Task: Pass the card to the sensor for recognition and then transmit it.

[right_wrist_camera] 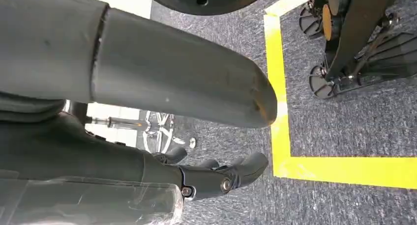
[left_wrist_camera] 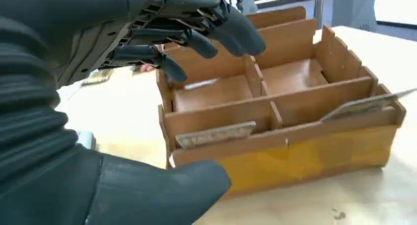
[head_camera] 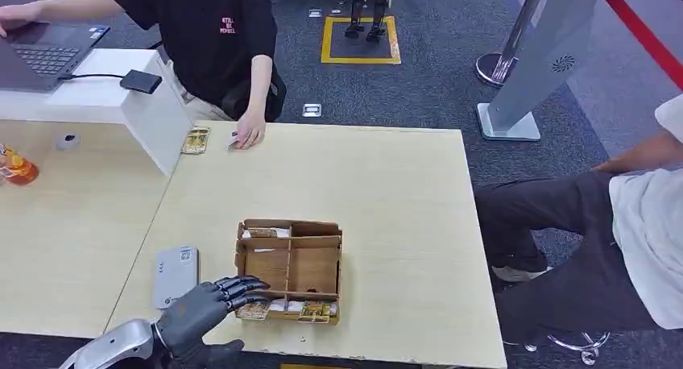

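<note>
A brown divided box point(head_camera: 288, 266) sits near the table's front edge. Cards stand in its front slot: one at the left point(head_camera: 254, 308), one at the right point(head_camera: 315, 311). My left hand point(head_camera: 211, 300) hovers at the box's front left corner, fingers spread over the left compartments and holding nothing. In the left wrist view the fingers point(left_wrist_camera: 196, 23) hang above the box point(left_wrist_camera: 295, 112), the thumb point(left_wrist_camera: 162, 185) is in front of it, and the left card point(left_wrist_camera: 216, 133) lies between them, untouched. A grey sensor pad point(head_camera: 175, 275) lies just left of the box. My right hand point(right_wrist_camera: 147, 161) hangs over the floor, empty.
A person across the table rests a hand point(head_camera: 248, 134) on a small card, with another card point(head_camera: 195, 140) beside it. A white raised desk point(head_camera: 97, 95) with a laptop stands at the back left. Another person point(head_camera: 612, 232) sits close to the table's right edge.
</note>
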